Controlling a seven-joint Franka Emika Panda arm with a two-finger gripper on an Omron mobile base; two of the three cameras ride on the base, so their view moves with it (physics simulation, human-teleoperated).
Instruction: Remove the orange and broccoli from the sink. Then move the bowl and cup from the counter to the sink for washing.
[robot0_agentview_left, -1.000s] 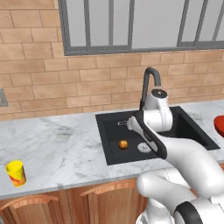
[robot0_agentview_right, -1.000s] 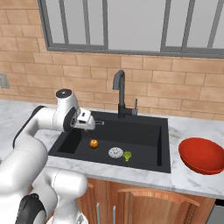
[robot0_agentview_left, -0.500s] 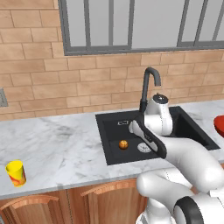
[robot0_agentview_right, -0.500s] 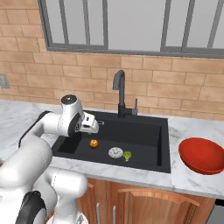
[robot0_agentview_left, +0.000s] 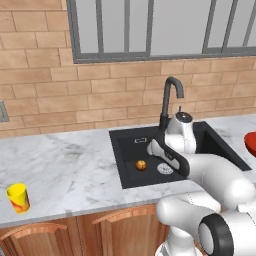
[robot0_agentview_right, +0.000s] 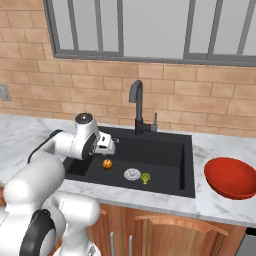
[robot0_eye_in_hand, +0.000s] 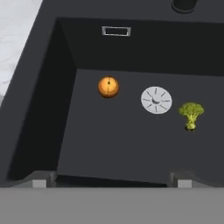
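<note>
We can read no text, label, brand or number anywhere here. The red-orange marks on the side of the yellow cup (robot0_agentview_left: 18, 197), far left of the sink (robot0_agentview_left: 131, 170) on the tabletop, form no letters we can make out.

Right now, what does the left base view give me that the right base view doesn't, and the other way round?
Left base view alone: the yellow cup standing on the counter, far left of the sink. Right base view alone: the broccoli beside the white drain, and the whole red bowl on the counter right of the basin. Both: the orange on the sink floor, the faucet, and the open gripper poised above the orange, holding nothing.
</note>
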